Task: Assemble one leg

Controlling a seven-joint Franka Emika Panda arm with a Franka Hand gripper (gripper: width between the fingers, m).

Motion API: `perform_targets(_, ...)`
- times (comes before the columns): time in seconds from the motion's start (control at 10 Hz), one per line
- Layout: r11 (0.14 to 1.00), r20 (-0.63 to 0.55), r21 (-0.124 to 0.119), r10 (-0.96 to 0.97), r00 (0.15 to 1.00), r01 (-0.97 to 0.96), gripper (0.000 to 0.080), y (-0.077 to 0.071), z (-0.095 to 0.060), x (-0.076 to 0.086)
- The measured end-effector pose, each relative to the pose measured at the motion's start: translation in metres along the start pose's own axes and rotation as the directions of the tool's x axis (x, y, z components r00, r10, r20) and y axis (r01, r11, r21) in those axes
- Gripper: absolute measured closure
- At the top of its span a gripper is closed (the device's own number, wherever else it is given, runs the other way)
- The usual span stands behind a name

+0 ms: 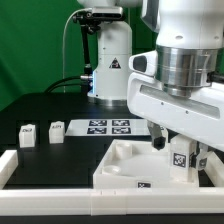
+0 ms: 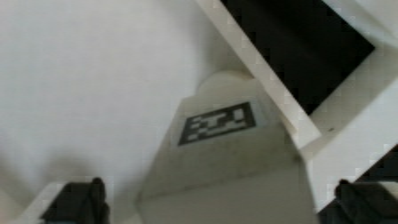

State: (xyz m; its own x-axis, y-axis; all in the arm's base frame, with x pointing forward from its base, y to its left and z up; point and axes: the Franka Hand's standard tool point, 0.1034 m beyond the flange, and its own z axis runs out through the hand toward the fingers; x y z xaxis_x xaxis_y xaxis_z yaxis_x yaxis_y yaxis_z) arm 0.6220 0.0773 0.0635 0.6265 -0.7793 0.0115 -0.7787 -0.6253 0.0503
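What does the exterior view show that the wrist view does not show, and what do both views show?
Only the exterior view shows three loose legs: one, a second and a third, which stands at the tool. It also shows the marker board and the arm's base. Only the wrist view shows a tagged leg seen close. Both views show the large white tabletop part and the tool's two dark fingertips with a wide gap between them.

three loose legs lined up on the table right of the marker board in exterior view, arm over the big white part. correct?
Wrong side: in the exterior view two of the three loose legs stand to the left of the marker board. The arm is over the big white part.
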Motion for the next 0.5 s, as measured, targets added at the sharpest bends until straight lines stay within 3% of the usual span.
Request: perform_targets(0.5,1.0,0.0,0.0,0.0,1.0,0.0,0.015,0.0,0.0,0.0)
